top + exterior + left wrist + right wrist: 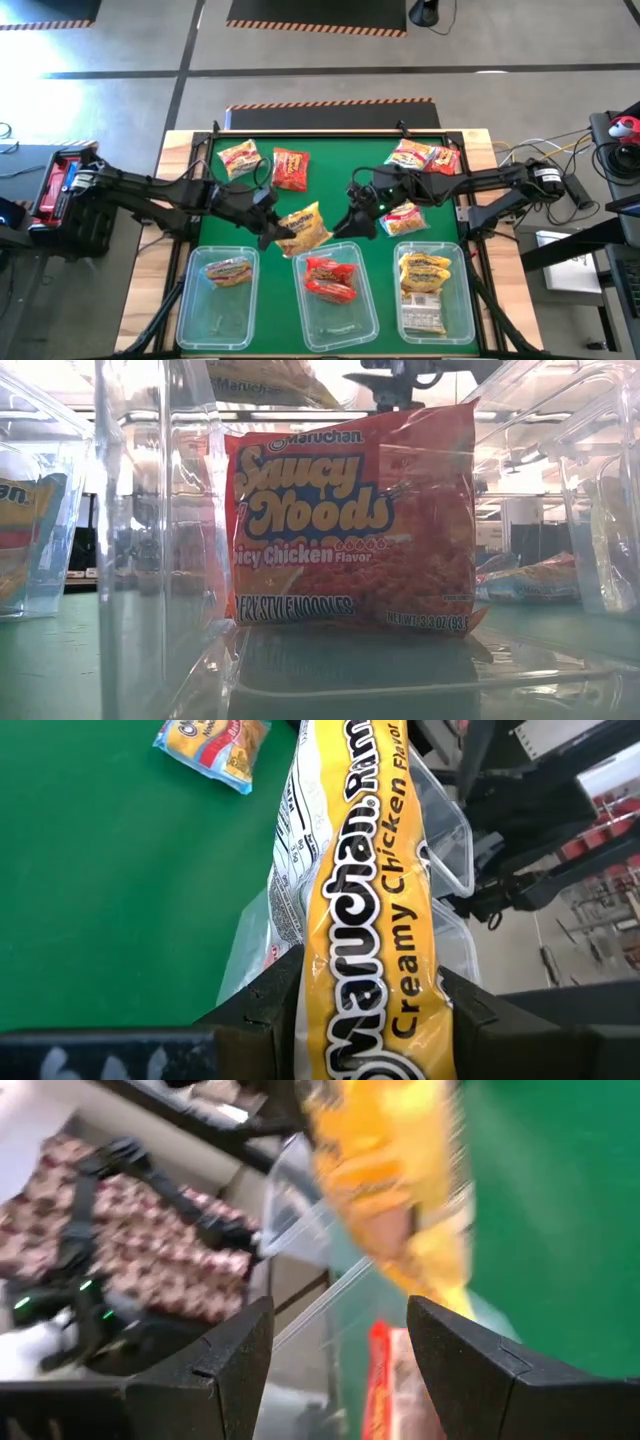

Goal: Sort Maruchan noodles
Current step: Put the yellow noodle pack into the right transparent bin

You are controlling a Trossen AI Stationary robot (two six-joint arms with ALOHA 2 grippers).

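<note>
The Maruchan noodles are crinkly packets. My left gripper (pixel 281 232) is shut on a yellow Creamy Chicken packet (pixel 304 227), just past the far rim of the middle bin (pixel 338 322). My right gripper (pixel 353 222) hovers open beside it, over the same rim, holding nothing (pixel 340 1370). A red Saucy Noods packet (pixel 350 525) stands on its lower edge in the middle bin. Yellow packets (pixel 425 272) lie in the right bin, and one orange-pink packet (pixel 229 270) lies in the left bin. Loose packets lie flat on the green mat (pixel 238 158) (pixel 290 168) (pixel 424 156) (pixel 403 217). My left gripper pinches the yellow packet across its width, one finger (pixel 265 1005) on each long edge, near the packet's end closest to the wrist (pixel 370 1010). The fingers slant down from the table's left. The packet sticks out past the fingertips, lifted clear above the mat and the bin rim.
Three clear bins stand side by side along the near edge: left (pixel 218 300), middle and right (pixel 432 300). A wooden frame (pixel 185 150) borders the mat. Bare green mat lies between the two groups of loose packets, toward the far edge. Cables and equipment sit beyond the table's right side.
</note>
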